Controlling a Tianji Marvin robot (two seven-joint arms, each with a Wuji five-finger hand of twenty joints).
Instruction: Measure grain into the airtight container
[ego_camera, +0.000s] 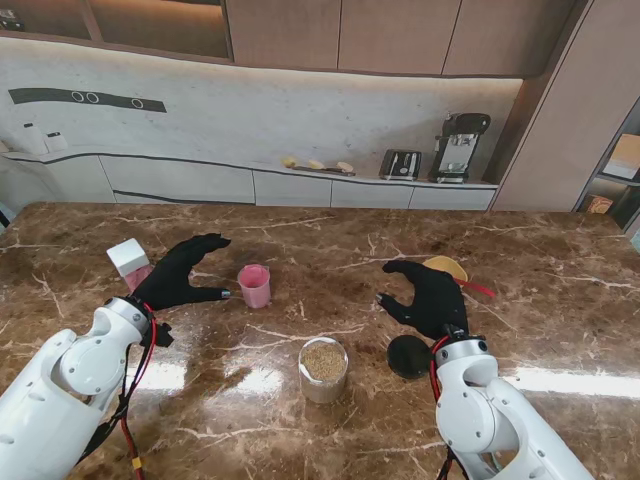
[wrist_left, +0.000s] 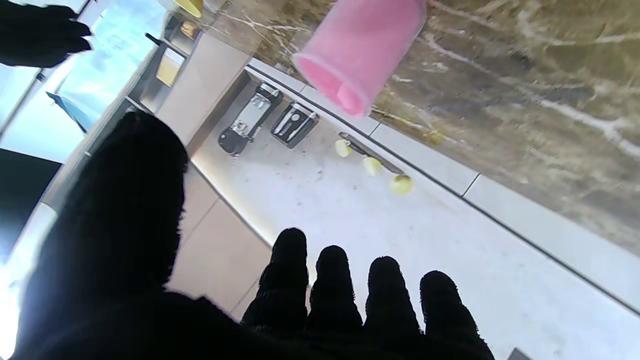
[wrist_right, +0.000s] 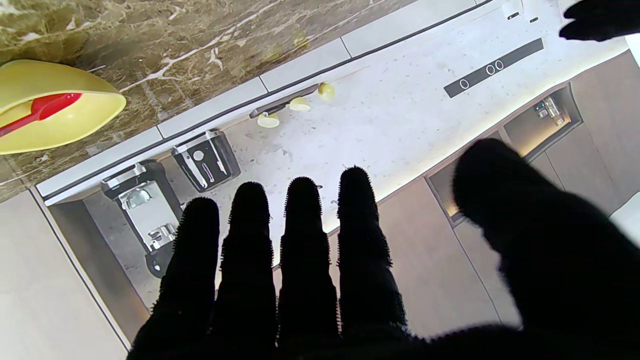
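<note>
A clear round container (ego_camera: 323, 370) filled with brown grain stands near me at the table's middle. Its black lid (ego_camera: 408, 356) lies flat just to its right. A pink cup (ego_camera: 254, 286) (wrist_left: 360, 50) stands upright farther from me, left of centre. My left hand (ego_camera: 180, 274) (wrist_left: 210, 290) is open, thumb tip close to the cup but apart from it. My right hand (ego_camera: 428, 296) (wrist_right: 320, 270) is open, hovering beyond the lid. A yellow bowl (ego_camera: 447, 267) (wrist_right: 55, 112) with a red-handled scoop (ego_camera: 478, 288) (wrist_right: 37, 110) sits just past the right hand.
A white-capped pink box (ego_camera: 129, 263) stands by my left hand, on its left. Beyond the brown marble table (ego_camera: 320, 235) runs a white counter (ego_camera: 300, 185) with a toaster (ego_camera: 400, 164) and a coffee machine (ego_camera: 458, 147).
</note>
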